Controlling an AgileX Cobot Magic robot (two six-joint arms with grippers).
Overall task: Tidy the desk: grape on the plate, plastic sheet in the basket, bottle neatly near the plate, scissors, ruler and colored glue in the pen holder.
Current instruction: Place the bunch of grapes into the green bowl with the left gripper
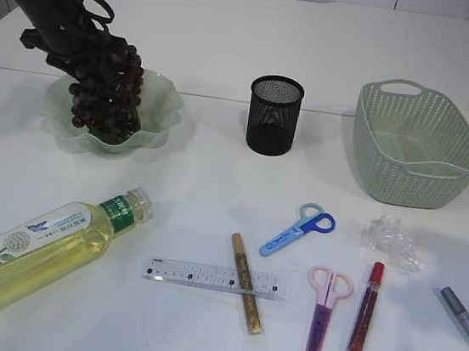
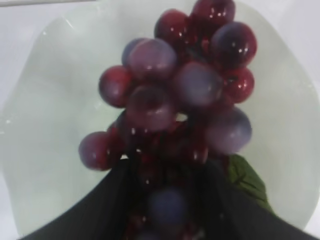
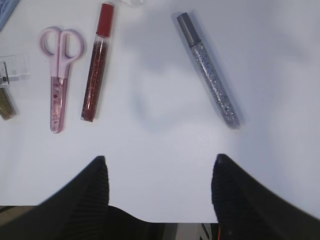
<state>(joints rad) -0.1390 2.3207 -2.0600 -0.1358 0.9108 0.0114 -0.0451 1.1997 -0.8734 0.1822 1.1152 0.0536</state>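
a white desk seen from the front. at the back left, the left gripper hangs over a pale green plate with a bunch of dark red grapes reaching down into it, so the fruit looks to be at the point of being set down where the task wants it. in the left wrist view the grapes lie over the plate, and the two dark fingers stand partly apart on either side of the bunch's near end; whether they grip it or have let go cannot be told.

the right gripper hovers over bare desk at the front right, its fingers spread wide and holding nothing. just ahead of it lie a silver glue pen, a red glue pen and pink scissors, likely its next pickups.

elsewhere, all waiting: a bottle on its side at front left, a clear ruler with a gold glue pen across it, blue scissors, a crumpled plastic sheet, an empty-looking black pen holder and a green basket.
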